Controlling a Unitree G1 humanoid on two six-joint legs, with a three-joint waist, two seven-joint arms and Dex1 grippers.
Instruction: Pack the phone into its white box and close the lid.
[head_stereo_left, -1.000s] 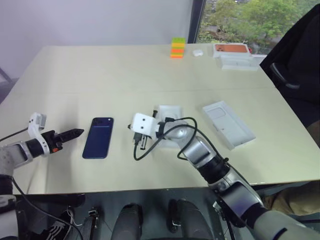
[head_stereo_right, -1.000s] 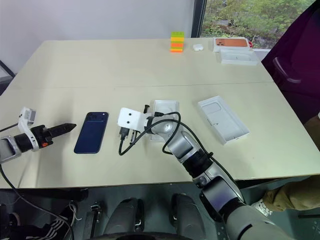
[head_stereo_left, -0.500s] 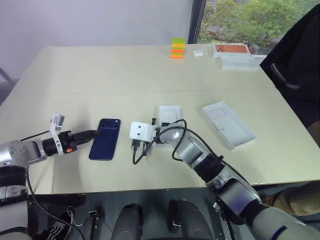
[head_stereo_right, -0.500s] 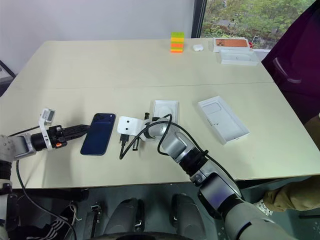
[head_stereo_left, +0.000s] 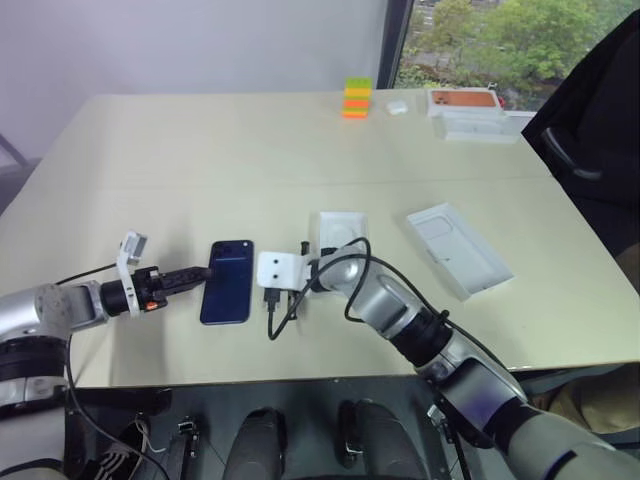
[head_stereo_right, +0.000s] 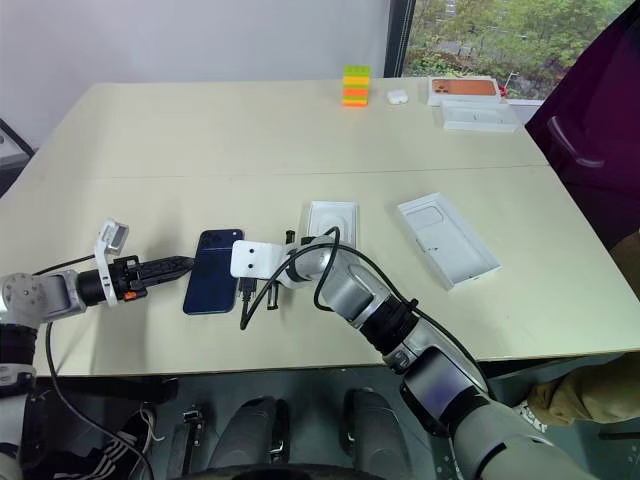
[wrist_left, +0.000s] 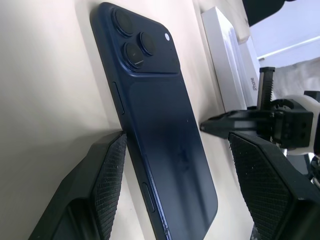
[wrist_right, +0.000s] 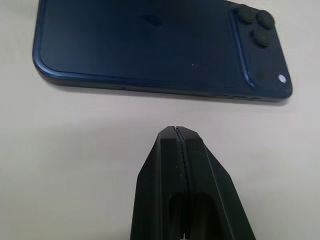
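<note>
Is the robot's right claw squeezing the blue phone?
No, the right claw is shut on nothing, its tips resting just short of the phone, which lies flat on the table.

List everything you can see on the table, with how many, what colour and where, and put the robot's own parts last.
phone: one, dark navy, lying camera side up at the near left
white box: one, white, centre, behind the right claw
lid: one, white, right of centre
stacked blocks: one stack, green, yellow, orange, far edge
small white case: one, far edge
orange-topped box: one, far right
table: one, cream
left claw: black, open, straddling the phone
right claw: black, shut, beside the phone
</note>
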